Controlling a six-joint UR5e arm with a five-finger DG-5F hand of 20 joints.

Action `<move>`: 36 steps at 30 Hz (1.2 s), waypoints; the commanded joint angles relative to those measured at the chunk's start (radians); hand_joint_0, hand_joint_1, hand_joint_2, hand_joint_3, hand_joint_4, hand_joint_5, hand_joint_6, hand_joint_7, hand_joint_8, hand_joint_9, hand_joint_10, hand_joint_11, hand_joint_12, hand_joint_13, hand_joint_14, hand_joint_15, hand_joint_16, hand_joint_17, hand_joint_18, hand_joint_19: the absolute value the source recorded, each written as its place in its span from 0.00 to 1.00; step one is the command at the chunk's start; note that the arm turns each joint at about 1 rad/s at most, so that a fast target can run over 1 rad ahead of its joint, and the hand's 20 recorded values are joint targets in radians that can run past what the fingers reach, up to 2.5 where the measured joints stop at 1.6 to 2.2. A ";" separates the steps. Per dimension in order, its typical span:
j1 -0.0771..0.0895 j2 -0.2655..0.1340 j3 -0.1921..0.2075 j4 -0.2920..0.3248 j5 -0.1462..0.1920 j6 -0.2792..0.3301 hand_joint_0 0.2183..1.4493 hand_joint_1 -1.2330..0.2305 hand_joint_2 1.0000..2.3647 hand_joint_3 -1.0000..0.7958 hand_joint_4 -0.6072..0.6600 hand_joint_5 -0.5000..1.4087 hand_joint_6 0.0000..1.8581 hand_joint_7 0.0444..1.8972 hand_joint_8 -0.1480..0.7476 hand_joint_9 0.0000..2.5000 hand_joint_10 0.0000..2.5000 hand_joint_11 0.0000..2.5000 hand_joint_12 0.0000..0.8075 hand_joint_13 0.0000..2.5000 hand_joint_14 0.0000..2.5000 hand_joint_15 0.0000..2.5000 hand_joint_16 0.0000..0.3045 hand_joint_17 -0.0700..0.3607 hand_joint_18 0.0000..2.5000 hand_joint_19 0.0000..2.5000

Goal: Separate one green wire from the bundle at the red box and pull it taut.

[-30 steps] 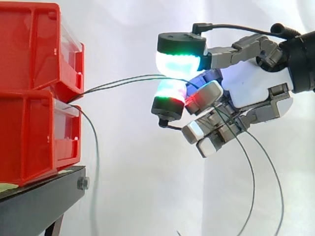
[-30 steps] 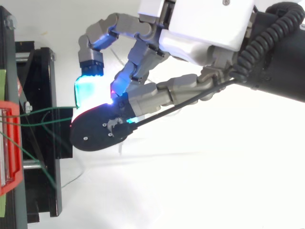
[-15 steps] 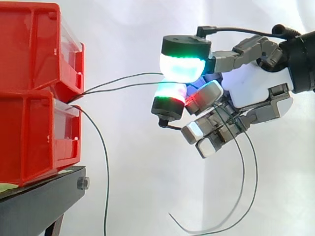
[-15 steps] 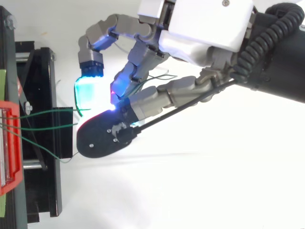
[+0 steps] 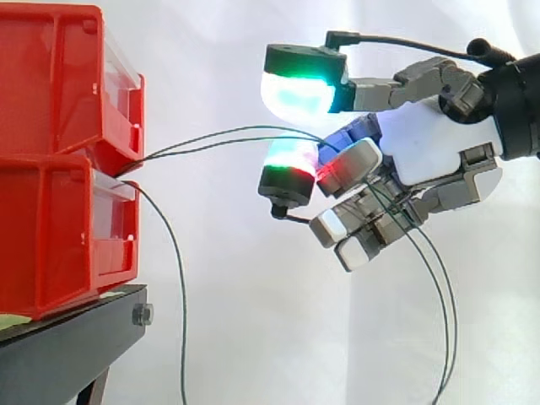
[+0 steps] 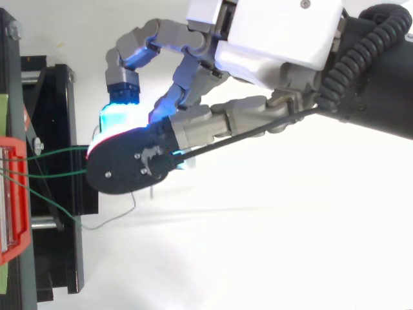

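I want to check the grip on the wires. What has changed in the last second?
The upper finger lifted off the two green wires, leaving a gap above the lower pad; their loose ends now hang straighter. Unchanged: both wires run from the red box into the hand's curled fingers.

A black stand (image 5: 67, 342) bears the lower red bin (image 5: 51, 240) — upper red bin (image 5: 51, 80) atop it.
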 commanded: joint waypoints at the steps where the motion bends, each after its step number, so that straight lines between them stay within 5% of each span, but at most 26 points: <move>1: 0.000 0.000 0.001 0.000 0.000 0.001 0.26 0.42 0.00 0.28 0.61 0.18 0.45 0.63 0.51 0.52 0.01 0.57 0.52 0.37 0.01 0.32 0.19 0.47 0.31 0.27; 22: 0.000 0.000 -0.001 -0.002 0.000 0.003 0.31 0.34 0.02 0.46 0.57 0.18 0.48 0.68 0.50 0.51 0.01 0.57 0.50 0.37 0.01 0.32 0.19 0.46 0.30 0.27; 24: 0.000 0.000 -0.001 -0.002 0.000 0.003 0.31 0.34 0.02 0.45 0.58 0.18 0.48 0.68 0.50 0.51 0.01 0.57 0.50 0.37 0.01 0.32 0.19 0.46 0.30 0.27; 28: 0.002 0.001 -0.001 -0.002 0.000 0.003 0.27 0.39 0.00 0.28 0.61 0.18 0.46 0.65 0.50 0.51 0.01 0.57 0.52 0.37 0.01 0.33 0.19 0.47 0.31 0.27; 36: 0.002 0.001 -0.001 -0.002 0.000 0.003 0.27 0.32 0.00 0.28 0.62 0.17 0.46 0.65 0.50 0.51 0.01 0.56 0.52 0.37 0.01 0.33 0.19 0.47 0.31 0.27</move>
